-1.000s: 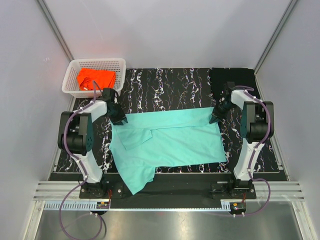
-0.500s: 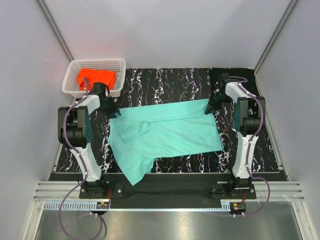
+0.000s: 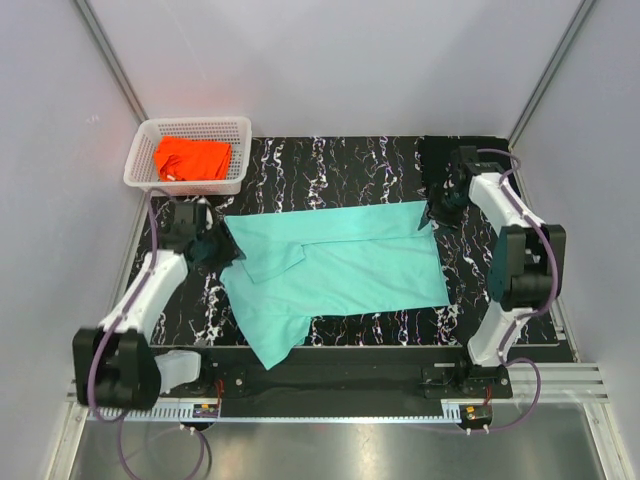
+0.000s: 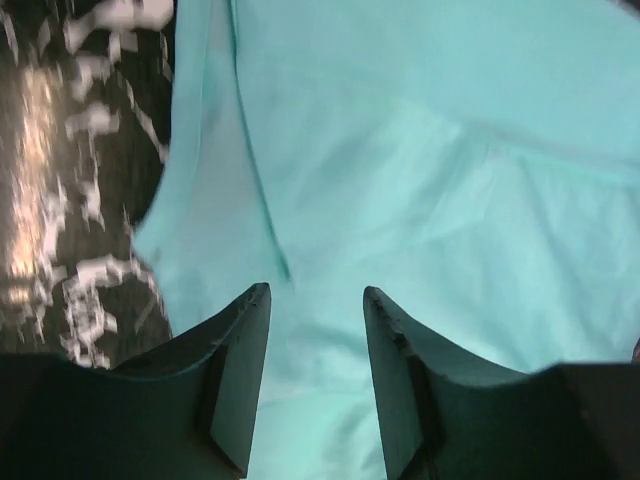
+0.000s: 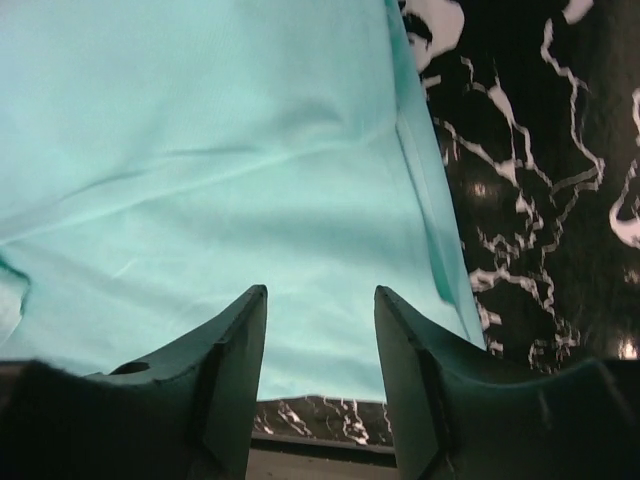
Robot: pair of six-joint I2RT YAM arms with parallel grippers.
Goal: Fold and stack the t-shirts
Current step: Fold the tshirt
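Observation:
A mint-teal t-shirt (image 3: pixel 345 268) lies spread flat across the middle of the veined tabletop, one sleeve folded in near its far left and a flap trailing toward the near edge. My left gripper (image 3: pixel 216 248) hovers at the shirt's left edge, open, with only cloth (image 4: pixel 420 170) beneath its fingers (image 4: pixel 240 370). At the shirt's far right corner my right gripper (image 3: pixel 436 212) is open too, empty, over cloth (image 5: pixel 220 150). An orange t-shirt (image 3: pixel 191 158) sits crumpled in the basket. A plain black patch (image 3: pixel 440 152) lies at the far right; I cannot tell if it is cloth.
The white lattice basket (image 3: pixel 142 178) stands at the far left corner, just beyond my left arm. Grey walls close in both sides and the back. Bare veined tabletop (image 3: pixel 330 165) shows beyond the shirt and along its right side (image 5: pixel 540 180).
Both grippers carried the teal shirt's far corners away from the bases. The right jaws opened and let the corner go. The left jaws widened and the left arm swung back.

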